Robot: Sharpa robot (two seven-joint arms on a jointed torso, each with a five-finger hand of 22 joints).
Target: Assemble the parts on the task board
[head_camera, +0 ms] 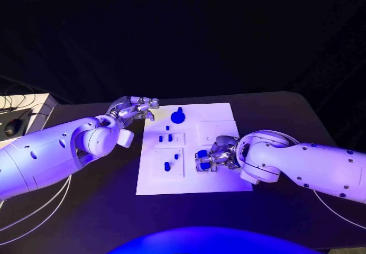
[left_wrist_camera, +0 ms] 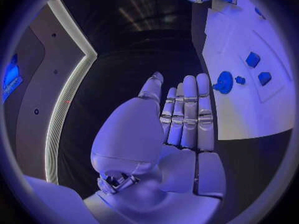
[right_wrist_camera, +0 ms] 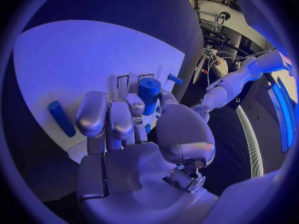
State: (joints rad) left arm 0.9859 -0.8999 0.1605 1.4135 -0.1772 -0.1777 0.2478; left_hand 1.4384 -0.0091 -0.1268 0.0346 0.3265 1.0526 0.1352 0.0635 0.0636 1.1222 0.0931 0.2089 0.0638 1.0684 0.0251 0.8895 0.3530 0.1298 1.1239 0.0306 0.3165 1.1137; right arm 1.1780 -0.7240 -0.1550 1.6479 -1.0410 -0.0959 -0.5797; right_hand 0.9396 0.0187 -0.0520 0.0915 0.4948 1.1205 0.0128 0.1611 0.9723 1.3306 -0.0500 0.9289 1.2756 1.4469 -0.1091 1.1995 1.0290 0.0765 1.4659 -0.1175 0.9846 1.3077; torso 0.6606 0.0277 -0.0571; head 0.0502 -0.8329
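Centrally on the black worktop (head_camera: 91,211) lay the white task board (head_camera: 217,182). The right robot hand (head_camera: 215,156), at the board's four o'clock, pinched a blue cylinder part (right_wrist_camera: 149,95). The left robot hand (head_camera: 136,110), at ten o'clock, was released, fingers straight together. No writing was legible.

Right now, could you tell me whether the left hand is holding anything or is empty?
Empty. In the left wrist view the left hand has its fingers straight and side by side with nothing between them, beside the task board, not touching it.
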